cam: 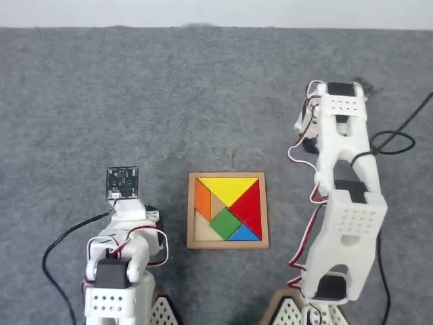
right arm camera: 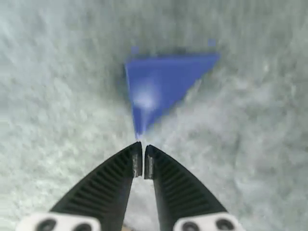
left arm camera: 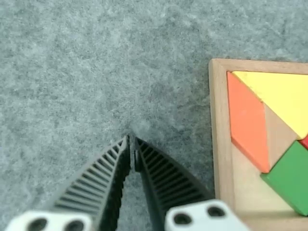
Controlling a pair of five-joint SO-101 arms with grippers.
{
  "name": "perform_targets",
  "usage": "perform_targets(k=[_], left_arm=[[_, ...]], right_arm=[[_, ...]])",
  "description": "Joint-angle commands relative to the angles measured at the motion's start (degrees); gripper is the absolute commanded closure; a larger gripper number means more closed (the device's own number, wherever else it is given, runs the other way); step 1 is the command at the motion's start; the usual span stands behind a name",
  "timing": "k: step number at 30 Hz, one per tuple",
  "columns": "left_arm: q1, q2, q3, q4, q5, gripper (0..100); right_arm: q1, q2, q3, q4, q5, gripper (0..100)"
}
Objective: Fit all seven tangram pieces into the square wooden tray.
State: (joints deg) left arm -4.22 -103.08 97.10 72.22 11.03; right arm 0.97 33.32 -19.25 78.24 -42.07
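**loose blue triangle waits at the right gripper's tips**

the grey carpet-like table cover carries everything. the right arm stretches along the right side towards the far part of the table, while the left arm sits folded at the near left.

the step in hand looks like picking up the loose blue wooden triangle. it lies flat on the cover just beyond the right gripper, with one sharp corner pointing at the tips, so it is probably far and right of the tray. the right gripper's jaws are pressed nearly together and grip nothing. to do this well, they should spread first and then come down astride the piece where it is narrow, pinching two straight edges. closing on the corner would likely squirt it away. the piece is thin and the cover soft, so the tips need to go low without shoving it.

the square wooden tray lies in the middle, between the arms. it holds a large yellow triangle at the far side and a large red triangle at the right. an orange parallelogram lies at the left, a green square near the centre, and a small blue triangle at the near edge. bare-looking wood shows at the near-left corner and in a small central triangle. i cannot tell whether that central patch is a plain piece.

the left gripper hangs over the cover just left of the tray, jaws together, empty.
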Motion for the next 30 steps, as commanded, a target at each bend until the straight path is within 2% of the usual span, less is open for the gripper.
perform_targets(k=[1,4,10,12,18,24,30], left_arm=[[-0.4,-1.1,-0.7,0.1,-0.5,99],[-0.4,-1.1,-0.7,0.1,-0.5,99],[-0.4,-1.1,-0.7,0.1,-0.5,99],[-0.4,-1.1,-0.7,0.1,-0.5,99],[-0.4,-1.1,-0.7,0.1,-0.5,99],[-0.4,-1.1,-0.7,0.1,-0.5,99],[-0.4,-1.1,-0.7,0.1,-0.5,99]], right_arm=[[2.1,-4.3,-1.9,-6.5,0.8,98.7],[2.3,-4.2,-1.8,-10.4,0.1,93.1],[2.4,-1.5,-2.1,-12.6,-13.4,67.8],[2.7,0.7,-2.1,-14.5,-14.7,65.6],[3.6,6.5,-5.5,-17.2,-10.5,76.0],[3.6,9.7,-7.5,-13.8,-9.8,89.5],[3.1,9.5,-7.5,-8.6,-8.4,96.8]])
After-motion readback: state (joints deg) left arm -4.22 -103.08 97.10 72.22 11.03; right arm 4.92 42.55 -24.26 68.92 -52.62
